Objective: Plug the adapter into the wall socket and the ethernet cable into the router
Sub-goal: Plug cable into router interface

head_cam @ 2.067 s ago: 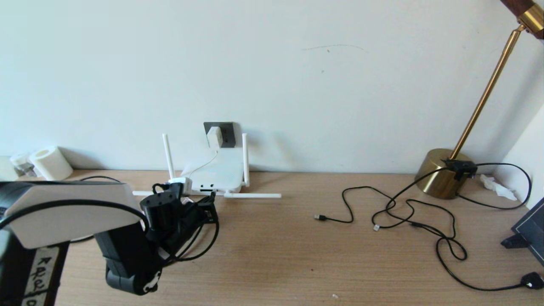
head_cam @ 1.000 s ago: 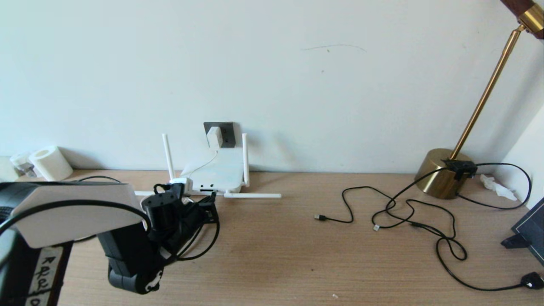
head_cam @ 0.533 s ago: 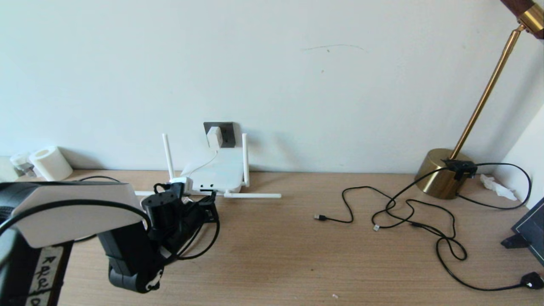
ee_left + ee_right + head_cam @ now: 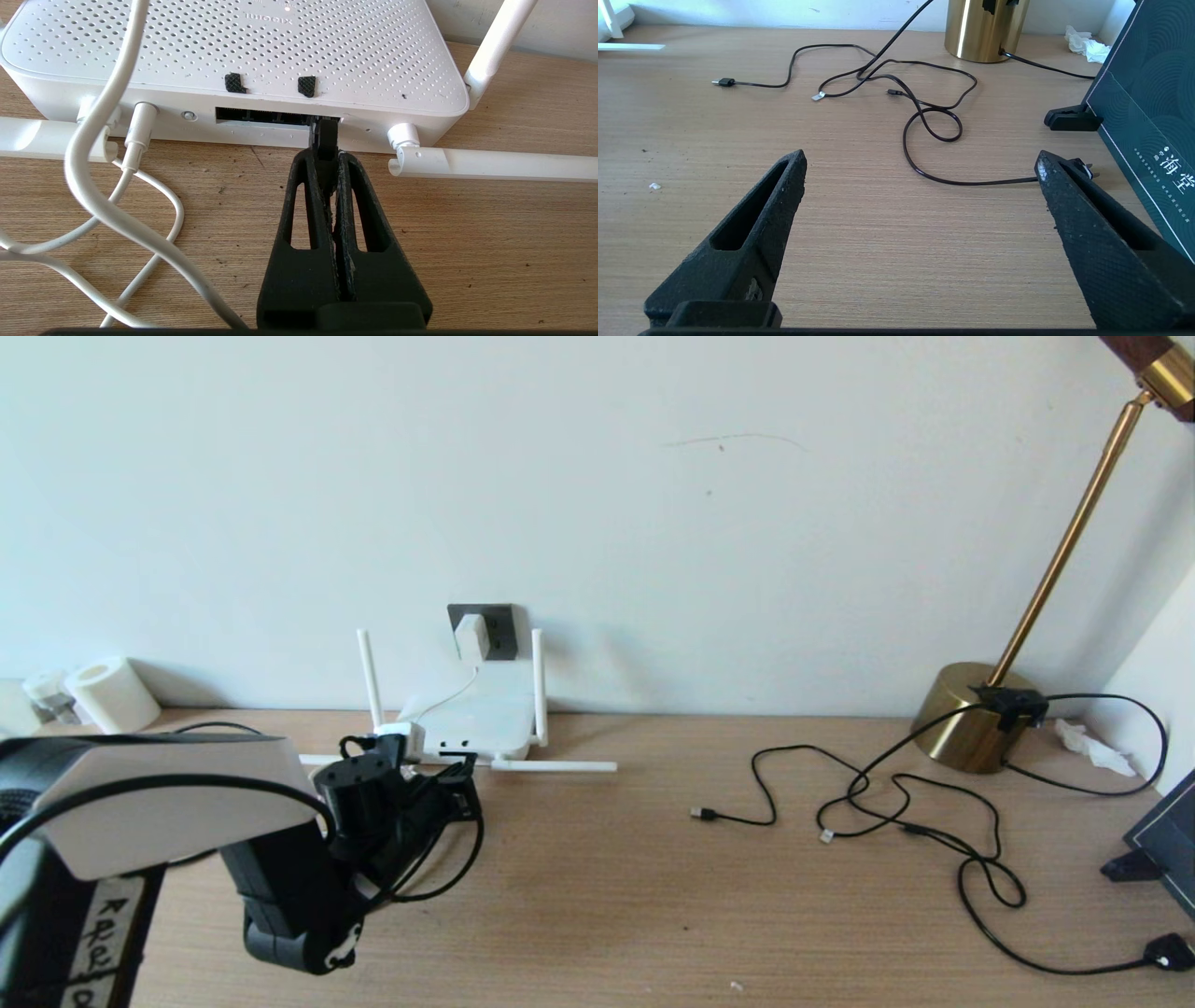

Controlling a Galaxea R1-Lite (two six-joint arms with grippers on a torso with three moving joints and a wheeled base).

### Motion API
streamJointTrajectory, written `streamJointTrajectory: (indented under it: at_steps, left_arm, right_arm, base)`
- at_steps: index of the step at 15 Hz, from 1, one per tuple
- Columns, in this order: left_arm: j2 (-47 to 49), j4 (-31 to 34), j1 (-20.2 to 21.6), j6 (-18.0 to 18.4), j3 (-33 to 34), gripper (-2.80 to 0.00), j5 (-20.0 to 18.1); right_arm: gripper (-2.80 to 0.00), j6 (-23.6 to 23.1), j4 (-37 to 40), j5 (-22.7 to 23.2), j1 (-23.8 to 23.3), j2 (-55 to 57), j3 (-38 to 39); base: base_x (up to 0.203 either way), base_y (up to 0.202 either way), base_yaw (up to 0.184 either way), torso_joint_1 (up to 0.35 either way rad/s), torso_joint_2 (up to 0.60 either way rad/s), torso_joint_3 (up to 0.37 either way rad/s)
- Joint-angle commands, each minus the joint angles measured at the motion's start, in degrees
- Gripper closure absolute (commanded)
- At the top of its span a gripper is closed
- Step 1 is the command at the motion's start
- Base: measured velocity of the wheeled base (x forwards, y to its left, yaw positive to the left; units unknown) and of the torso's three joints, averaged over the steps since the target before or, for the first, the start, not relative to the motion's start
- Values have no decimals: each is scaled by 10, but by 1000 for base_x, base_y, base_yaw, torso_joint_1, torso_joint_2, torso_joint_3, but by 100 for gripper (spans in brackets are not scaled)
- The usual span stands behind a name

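The white router (image 4: 471, 714) lies against the wall, with its port row (image 4: 275, 115) facing me. Above it, the white adapter (image 4: 471, 636) sits in the dark grey wall socket (image 4: 499, 625), and its thin white cord (image 4: 100, 154) runs down to the router. My left gripper (image 4: 325, 156) is shut on the black clip plug (image 4: 326, 135) of the ethernet cable (image 4: 480, 835). The plug's tip is at the right end of the port row. In the head view the left gripper (image 4: 462, 773) is at the router's front edge. My right gripper (image 4: 920, 161) hangs open over bare table.
Two router antennas (image 4: 560, 766) lie flat on the table and two stand upright. Thin black cables (image 4: 896, 803) with a USB end (image 4: 702, 814) sprawl right of centre beside a brass lamp base (image 4: 971, 714). A dark box (image 4: 1148, 102) stands far right and a paper roll (image 4: 107, 693) far left.
My left arm has crept a little forward towards the router with the plug in its grip. The right side of the table looks the same.
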Motion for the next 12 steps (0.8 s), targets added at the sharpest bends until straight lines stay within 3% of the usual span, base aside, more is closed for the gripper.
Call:
streamJointTrajectory:
  at_steps: [1,12]
  left_arm:
    - [4,-5,0,-1,-3,0,0]
    - [16,3,0,-1,-19,0,-7]
  right_arm:
    - [-280,0,0,0,0,0,0]
    - [-280,0,0,0,0,0,0]
  base:
    - [0,0,0,0,0,0]
    - [0,0,0,0,0,0]
